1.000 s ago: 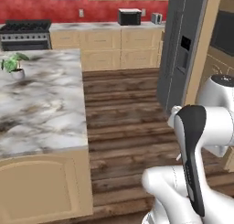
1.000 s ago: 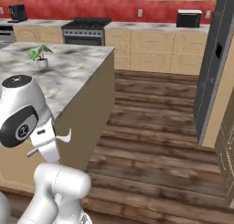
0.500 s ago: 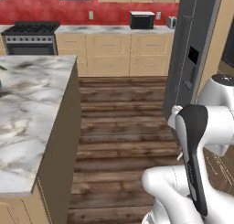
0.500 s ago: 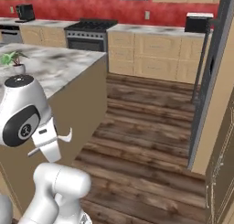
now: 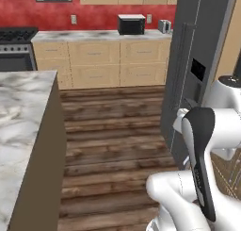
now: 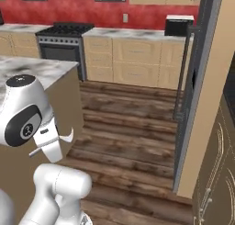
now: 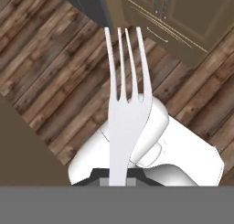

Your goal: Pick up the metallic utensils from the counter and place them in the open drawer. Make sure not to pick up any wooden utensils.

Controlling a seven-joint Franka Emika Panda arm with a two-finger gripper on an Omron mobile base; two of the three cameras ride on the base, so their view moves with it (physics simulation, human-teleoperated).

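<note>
A pale silvery fork, one of the metallic utensils, stands with its tines pointing away from the hand over the wood floor. My gripper is shut on its handle at the bottom of the hand view. The marble counter is an island at the left edge, also seen at the left in the right base view. Its visible part carries no utensils. The open drawer and the wooden utensils are out of view.
A tall dark grey fridge stands close on the right, beside a tan panel. Along the red back wall run tan cabinets with a stove and a microwave. Wood floor lies open between.
The base has turned, so the whole scene has slid left: the island has moved to the left edge and the fridge has come near. The fork stays in the gripper.
</note>
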